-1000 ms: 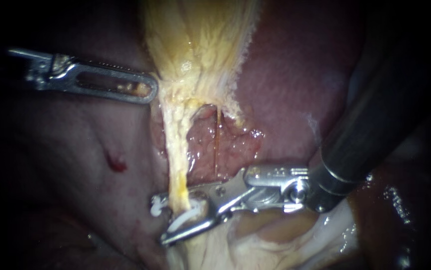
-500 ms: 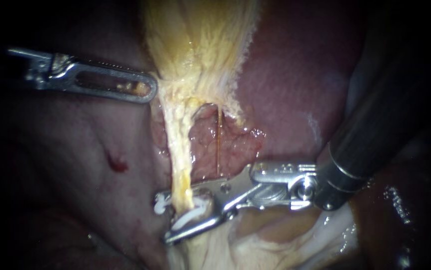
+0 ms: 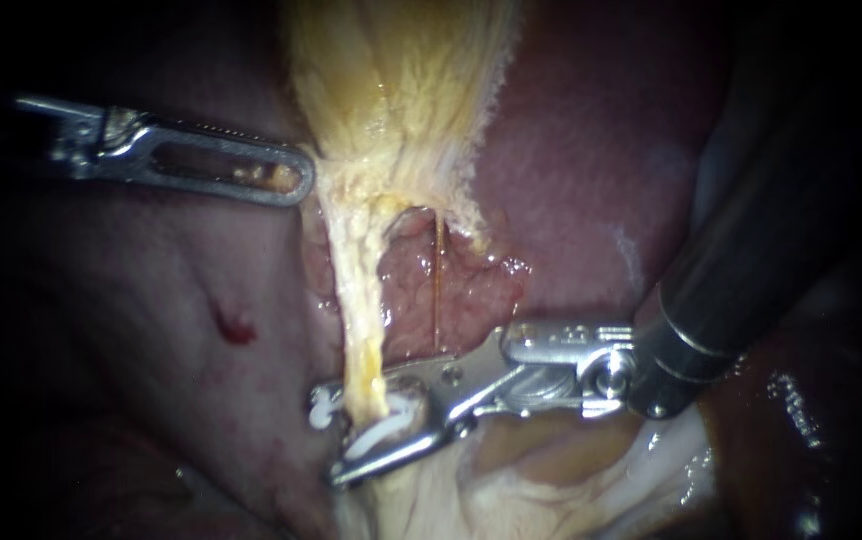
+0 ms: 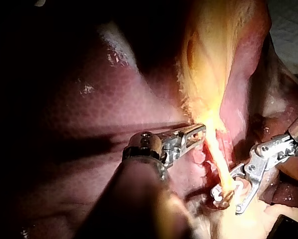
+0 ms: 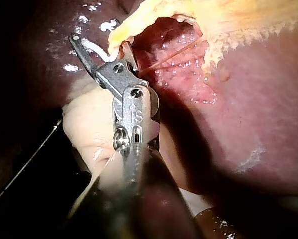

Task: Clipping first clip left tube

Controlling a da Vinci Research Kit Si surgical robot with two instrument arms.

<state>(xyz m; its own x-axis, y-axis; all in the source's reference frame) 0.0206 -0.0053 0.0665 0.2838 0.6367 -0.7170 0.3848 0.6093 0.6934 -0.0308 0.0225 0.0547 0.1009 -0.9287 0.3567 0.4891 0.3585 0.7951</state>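
Your right instrument (image 3: 327, 436) has its jaws still open, holding an unclosed white clip (image 3: 376, 435) around the left tube (image 3: 361, 320). The left instrument (image 3: 296, 178) jaws grip the gallbladder (image 3: 401, 80).

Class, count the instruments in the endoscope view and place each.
2. The left instrument comes in at upper left, its tip at the gallbladder's edge. The right instrument comes in from the right, its jaws holding a clip around the left tube.

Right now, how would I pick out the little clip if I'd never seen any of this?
Start at the yellow gallbladder, top centre in the endoscope view, and follow the pale tube down from it. Near its lower end the right instrument reaches in, carrying the clip against the tube. It is the only white, curved piece among grey metal and wet tissue.
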